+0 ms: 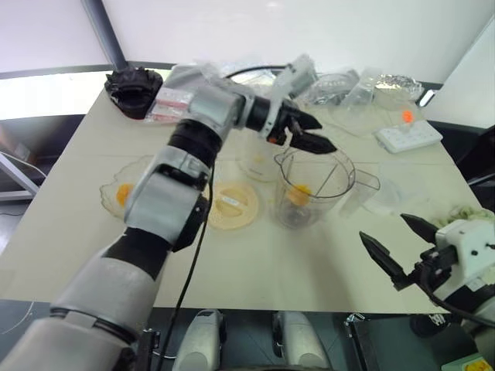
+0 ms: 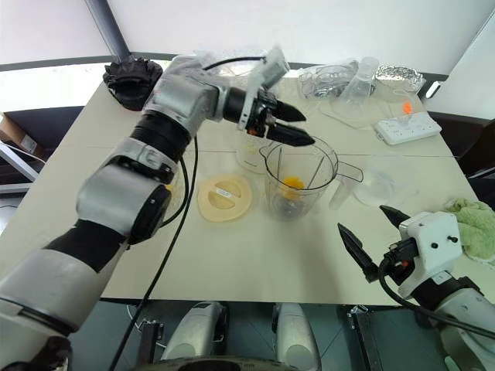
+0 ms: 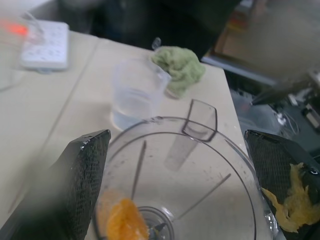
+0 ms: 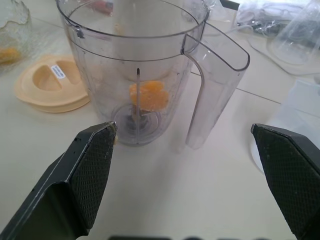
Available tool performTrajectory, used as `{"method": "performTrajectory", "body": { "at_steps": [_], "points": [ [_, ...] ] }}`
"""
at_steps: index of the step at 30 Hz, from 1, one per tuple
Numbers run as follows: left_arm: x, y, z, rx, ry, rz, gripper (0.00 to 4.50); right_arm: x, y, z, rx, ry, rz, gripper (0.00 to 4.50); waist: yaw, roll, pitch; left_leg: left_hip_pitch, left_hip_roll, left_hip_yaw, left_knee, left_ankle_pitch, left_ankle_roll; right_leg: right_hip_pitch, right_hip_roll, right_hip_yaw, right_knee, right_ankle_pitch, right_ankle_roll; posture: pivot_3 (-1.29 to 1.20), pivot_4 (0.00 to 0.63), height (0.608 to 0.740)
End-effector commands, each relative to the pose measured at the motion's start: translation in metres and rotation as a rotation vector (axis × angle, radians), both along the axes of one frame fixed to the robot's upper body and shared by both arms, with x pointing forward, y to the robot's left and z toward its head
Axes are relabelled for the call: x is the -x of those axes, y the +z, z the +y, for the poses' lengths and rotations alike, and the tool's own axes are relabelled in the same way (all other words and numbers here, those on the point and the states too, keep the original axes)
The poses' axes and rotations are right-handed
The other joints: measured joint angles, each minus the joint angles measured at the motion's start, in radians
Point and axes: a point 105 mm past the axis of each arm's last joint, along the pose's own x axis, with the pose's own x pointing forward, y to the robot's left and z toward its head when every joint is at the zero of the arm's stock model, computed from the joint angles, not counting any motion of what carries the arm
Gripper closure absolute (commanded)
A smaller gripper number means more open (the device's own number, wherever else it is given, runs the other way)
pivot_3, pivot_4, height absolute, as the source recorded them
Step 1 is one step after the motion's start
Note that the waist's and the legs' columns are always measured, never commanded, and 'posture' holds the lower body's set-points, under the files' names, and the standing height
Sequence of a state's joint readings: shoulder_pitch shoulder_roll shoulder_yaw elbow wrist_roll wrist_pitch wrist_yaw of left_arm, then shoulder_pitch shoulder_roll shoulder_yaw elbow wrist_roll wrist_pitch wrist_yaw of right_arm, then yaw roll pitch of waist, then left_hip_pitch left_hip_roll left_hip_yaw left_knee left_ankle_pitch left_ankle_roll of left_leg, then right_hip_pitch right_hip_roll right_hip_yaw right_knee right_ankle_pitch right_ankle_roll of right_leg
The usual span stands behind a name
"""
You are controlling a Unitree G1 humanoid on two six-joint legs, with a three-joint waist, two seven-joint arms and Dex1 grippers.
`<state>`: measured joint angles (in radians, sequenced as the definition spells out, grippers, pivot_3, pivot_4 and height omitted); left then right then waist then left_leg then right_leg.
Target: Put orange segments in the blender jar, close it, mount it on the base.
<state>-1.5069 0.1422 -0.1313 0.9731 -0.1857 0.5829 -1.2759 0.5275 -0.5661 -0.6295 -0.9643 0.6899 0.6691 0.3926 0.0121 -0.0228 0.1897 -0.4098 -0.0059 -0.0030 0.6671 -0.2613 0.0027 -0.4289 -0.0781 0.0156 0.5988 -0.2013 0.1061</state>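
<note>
With left gripper [image 2: 288,127] open over blender jar [image 2: 298,182], orange segment [image 4: 147,96] sits inside.

1. You see a cream lid [image 2: 225,196] lying flat on the table [image 2: 255,263].
2. You see a white power strip [image 2: 406,127] near the far right edge.
3. You see a green cloth [image 2: 473,226] at the right edge.
4. You see a black object [image 2: 131,80] on the far left corner.

We are holding our left gripper [image 1: 308,133] spread open over the blender jar [image 1: 313,188], an orange segment [image 1: 298,194] lying inside.
</note>
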Motion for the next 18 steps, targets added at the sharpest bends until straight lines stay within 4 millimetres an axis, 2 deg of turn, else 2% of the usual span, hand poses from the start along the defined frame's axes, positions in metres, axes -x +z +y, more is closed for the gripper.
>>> {"method": "performTrajectory", "body": {
  "at_steps": [1,4,8,12,13,18],
  "points": [
    [-0.003,0.047,0.023,0.137,0.076,-0.07,0.04,0.0,0.004,-0.009,0.015,-0.051,-0.033,0.0,-0.001,0.0,0.0,0.0,0.0,0.0,0.0,0.0,0.0,0.0,0.0,0.0,0.0,0.0,0.0,0.0,0.15,0.74],
    [-0.005,0.054,0.053,0.191,0.152,-0.055,0.04,-0.001,-0.002,-0.018,0.031,-0.092,-0.013,0.0,-0.001,0.001,0.0,0.001,0.001,-0.001,0.0,0.0,0.0,0.0,0.0,0.0,0.001,0.0,0.0,0.0,0.15,0.74],
    [0.004,0.035,0.092,0.182,0.242,-0.046,0.04,-0.006,-0.005,-0.035,0.062,-0.163,-0.018,0.0,-0.002,0.003,-0.002,0.003,0.002,-0.001,0.0,0.0,0.0,0.0,0.0,0.002,0.003,0.0,0.0,0.0,0.15,0.74],
    [0.03,-0.015,0.124,0.093,0.269,-0.058,0.04,-0.018,-0.01,-0.057,0.078,-0.253,-0.022,0.0,-0.009,0.003,-0.002,0.004,0.002,0.0,0.001,0.0,-0.001,0.0,-0.001,0.003,0.006,0.0,0.0,0.0,0.15,0.74],
    [0.036,-0.023,0.126,0.079,0.273,-0.049,0.04,-0.019,-0.011,-0.062,0.076,-0.262,-0.02,0.0,-0.007,0.003,-0.002,0.005,0.002,0.0,0.001,0.0,-0.001,0.0,-0.001,0.004,0.006,0.0,0.0,0.0,0.15,0.74],
    [0.07,-0.102,0.139,-0.102,0.258,-0.054,0.04,-0.048,-0.011,-0.086,0.005,-0.333,-0.047,0.0,-0.001,0.003,-0.002,0.007,0.001,0.001,0.002,0.001,-0.001,0.001,-0.002,0.005,0.01,0.0,-0.001,0.0,0.15,0.74]
  ]
}}
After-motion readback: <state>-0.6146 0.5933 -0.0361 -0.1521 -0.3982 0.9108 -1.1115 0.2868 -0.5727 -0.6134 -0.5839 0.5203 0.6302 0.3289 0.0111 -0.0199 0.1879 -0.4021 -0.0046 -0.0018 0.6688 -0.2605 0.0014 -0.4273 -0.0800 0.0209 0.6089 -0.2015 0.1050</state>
